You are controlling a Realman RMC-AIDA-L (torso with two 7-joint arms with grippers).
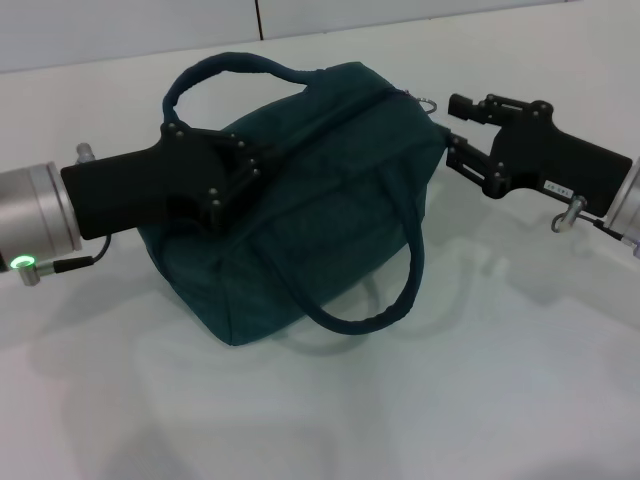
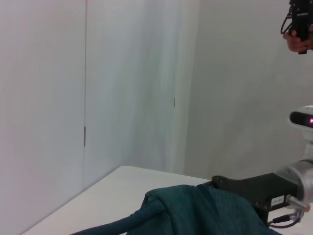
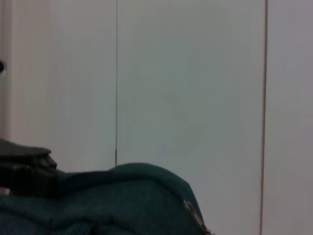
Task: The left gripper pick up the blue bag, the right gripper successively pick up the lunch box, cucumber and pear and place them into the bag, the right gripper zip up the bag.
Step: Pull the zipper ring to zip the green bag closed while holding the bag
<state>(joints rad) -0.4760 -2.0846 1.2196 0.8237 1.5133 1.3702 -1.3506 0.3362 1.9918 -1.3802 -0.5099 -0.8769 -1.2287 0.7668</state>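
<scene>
The bag [image 1: 300, 200] sits on the white table [image 1: 500, 400], zipped along its top, so zipping looks finished or nearly so. The left gripper [image 1: 232, 180] is clamped on the bag's top edge. The right gripper [image 1: 452, 125], fingers apart, sits just beside the ring pull [image 1: 428, 102]. Next, the right gripper likely closes once more before both grippers let go.

The right gripper [image 1: 452, 125] has on its body a small white label [image 1: 556, 186] with dark characters, but they are too small to read. The same label [image 2: 277, 200] appears in the left wrist view, also not readable. No other text can be read.
</scene>
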